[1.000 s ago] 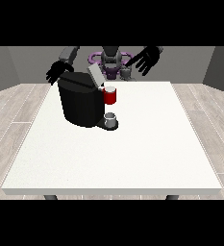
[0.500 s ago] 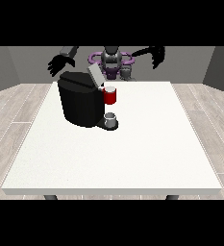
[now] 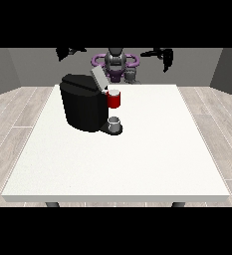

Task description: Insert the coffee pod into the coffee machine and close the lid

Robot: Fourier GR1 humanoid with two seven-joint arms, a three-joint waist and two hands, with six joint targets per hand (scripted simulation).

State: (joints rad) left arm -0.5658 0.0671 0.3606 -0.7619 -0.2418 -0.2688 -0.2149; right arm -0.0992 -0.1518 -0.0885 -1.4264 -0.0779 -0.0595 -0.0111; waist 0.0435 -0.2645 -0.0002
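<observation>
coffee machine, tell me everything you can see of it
The coffee machine is a black, boxy, matte body standing upright on the white table, at its far left part as seen from the front. Its grey lid is raised and tilted. A red thing at the machine sits at its front, and a grey thing rests on the dark base below. Neither hand touches it.

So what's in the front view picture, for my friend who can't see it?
A black box-shaped coffee machine with its grey lid tilted up stands on a large white table, with a red thing at the machine and a small grey cup-shaped thing on its base. Behind, the robot raises both black hands, one at the view's left, one at its right.
</observation>
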